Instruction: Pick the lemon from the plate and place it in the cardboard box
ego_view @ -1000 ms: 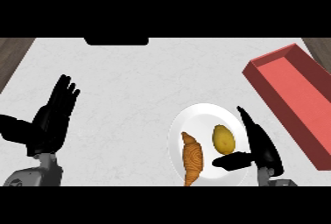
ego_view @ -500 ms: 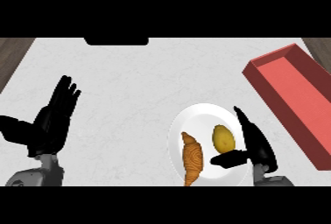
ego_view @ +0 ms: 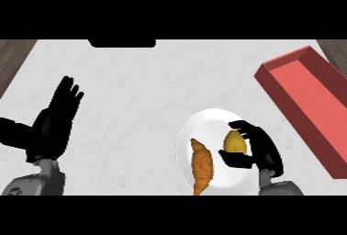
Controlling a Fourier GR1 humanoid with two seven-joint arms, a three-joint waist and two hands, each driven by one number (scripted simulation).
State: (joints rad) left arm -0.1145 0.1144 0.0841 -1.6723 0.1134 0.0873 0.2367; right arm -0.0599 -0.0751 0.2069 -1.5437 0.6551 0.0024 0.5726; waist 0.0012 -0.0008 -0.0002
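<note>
Fingers and thumb of the right hand (ego_view: 261,149) curl around the small yellow lemon (ego_view: 234,142) on the round white plate (ego_view: 203,124), while the left hand (ego_view: 54,121) rests open.

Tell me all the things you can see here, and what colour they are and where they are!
Counter: one, pale grey marbled, fills most of the view.
Plate: one, white, lower right of centre.
Lemon: one, yellow, on the plate's right part.
Croissant: one, golden brown, on the plate's left part.
Box: one, red, long and open-topped, right edge.
Dark object: one, black, top edge; cannot tell what it is.
Left hand: one, black, open with fingers up, at left.
Right hand: one, black, curled round the lemon.
</note>
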